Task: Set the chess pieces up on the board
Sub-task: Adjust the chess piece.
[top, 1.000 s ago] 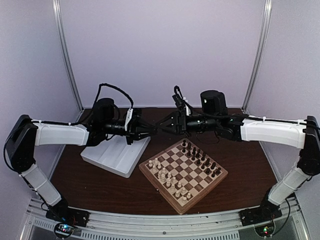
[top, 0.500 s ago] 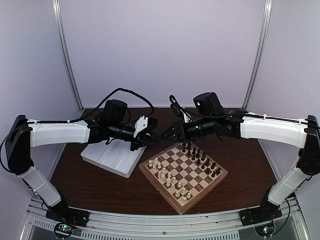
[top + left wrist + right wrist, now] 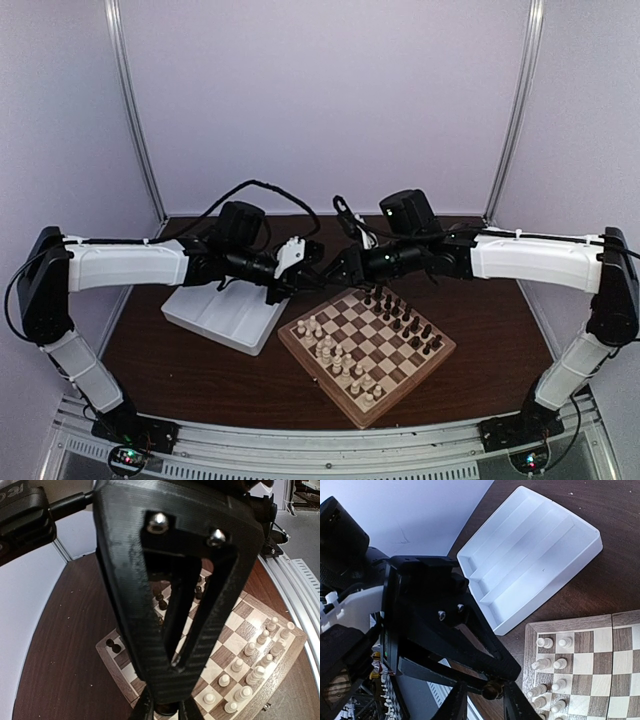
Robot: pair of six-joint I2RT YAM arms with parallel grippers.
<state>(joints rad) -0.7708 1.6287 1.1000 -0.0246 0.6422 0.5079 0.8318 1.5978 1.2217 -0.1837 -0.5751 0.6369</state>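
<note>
The board (image 3: 322, 380) lies at centre right, angled. Dark chess pieces (image 3: 400, 315) stand in rows on its far right side and cream ones (image 3: 335, 355) on its near left side. Both grippers meet tip to tip in the air over the board's far left corner. My left gripper (image 3: 312, 272) is shut on one dark piece (image 3: 167, 709). My right gripper (image 3: 332, 272) stands open around the same piece (image 3: 492, 690), with a gap on one side. In the left wrist view the board rim (image 3: 109, 662) lies below, with two dark pieces (image 3: 116, 646) at its corner.
A white compartment tray (image 3: 225, 315) sits left of the board, and its compartments (image 3: 530, 555) look empty. The brown table is bounded by pale walls and two metal poles at the back. A metal rail runs along the near edge.
Both grippers have dropped lower, staying tip to tip. Both wrists have rotated. Nothing on the board has moved.
</note>
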